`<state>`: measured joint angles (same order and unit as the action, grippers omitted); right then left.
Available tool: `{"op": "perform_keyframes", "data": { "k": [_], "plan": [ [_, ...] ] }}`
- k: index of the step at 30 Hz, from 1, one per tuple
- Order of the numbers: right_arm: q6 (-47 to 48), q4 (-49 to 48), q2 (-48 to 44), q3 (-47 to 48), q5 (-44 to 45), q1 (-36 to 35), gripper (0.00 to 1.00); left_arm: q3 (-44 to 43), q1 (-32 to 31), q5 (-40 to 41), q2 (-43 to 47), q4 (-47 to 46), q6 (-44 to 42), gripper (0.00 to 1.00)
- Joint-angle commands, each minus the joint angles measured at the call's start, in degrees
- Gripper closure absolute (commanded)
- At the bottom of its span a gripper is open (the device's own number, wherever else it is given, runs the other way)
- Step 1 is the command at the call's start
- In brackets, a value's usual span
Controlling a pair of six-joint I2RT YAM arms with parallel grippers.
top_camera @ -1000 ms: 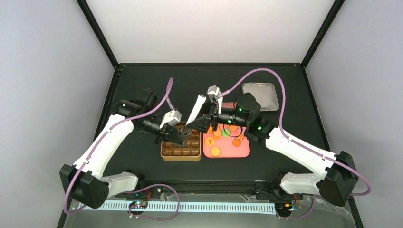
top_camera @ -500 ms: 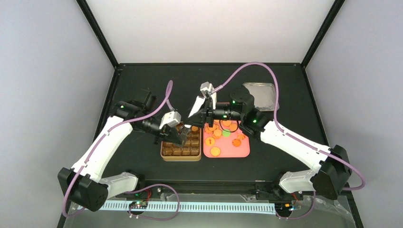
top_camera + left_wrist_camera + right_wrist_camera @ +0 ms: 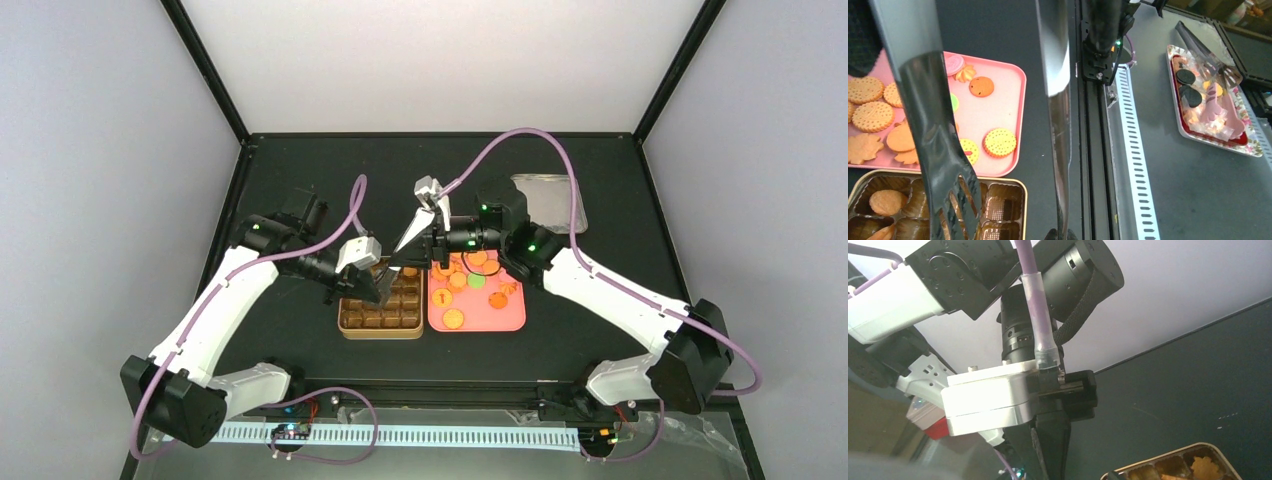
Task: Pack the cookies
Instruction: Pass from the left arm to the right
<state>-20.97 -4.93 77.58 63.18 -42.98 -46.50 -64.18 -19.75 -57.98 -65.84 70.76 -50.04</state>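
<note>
Several round and flower-shaped orange cookies [image 3: 455,318] lie on a pink tray [image 3: 505,322], also in the left wrist view [image 3: 999,142]. A gold tin [image 3: 380,322] with brown compartments holds a few cookies [image 3: 888,201]. Metal tongs [image 3: 410,235] stand tilted over the tin's far right corner, their slotted tip [image 3: 950,195] above the compartments. My right gripper [image 3: 415,258] appears shut on the tongs; its fingers do not show in its own view. My left gripper [image 3: 385,290] is shut on the tongs' thin second arm [image 3: 1062,150]. The right wrist view shows the left fingers [image 3: 1053,450] together.
A grey metal lid [image 3: 548,203] lies at the back right. The table's front rail with a slotted strip [image 3: 1133,150] runs past the tin. A flowered tray with dark biscuits [image 3: 1208,100] sits beyond the rail, off the table.
My right arm has shifted slightly left, keeping the tongs near the left gripper over the tin. The left arm has barely moved.
</note>
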Motion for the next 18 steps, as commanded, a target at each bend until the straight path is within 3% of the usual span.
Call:
{"op": "perform_keyframes", "data": {
  "k": [1,6,8,11,12,18],
  "plan": [
    [0.85,0.91,-1.03,-0.63,-0.05,0.33,0.54,-0.33,-0.19,-0.44,1.33,-1.72,-1.42,0.98],
    [0.32,-0.61,-4.72,-4.41,5.61,0.35,0.61,0.16,-0.17,0.76,1.63,-2.75,-0.71,0.94],
    [-0.25,-2.09,-6.47,-6.28,9.16,0.32,0.65,0.53,-0.2,1.43,1.83,-3.89,0.28,0.83],
    [0.02,-3.21,-8.75,-8.71,14.27,0.28,0.68,0.49,-0.2,2.46,2.09,-4.86,1.44,0.53],
    [0.5,-2.73,-9.4,-9.16,16.15,0.36,0.68,0.25,-0.2,2.88,2.36,-5.03,1.78,0.47],
    [4.46,1.47,-13.56,-14.05,32.41,0.29,0.68,-1.62,-0.11,10.28,4.3,-6.12,4.22,0.33]
  ]
}}
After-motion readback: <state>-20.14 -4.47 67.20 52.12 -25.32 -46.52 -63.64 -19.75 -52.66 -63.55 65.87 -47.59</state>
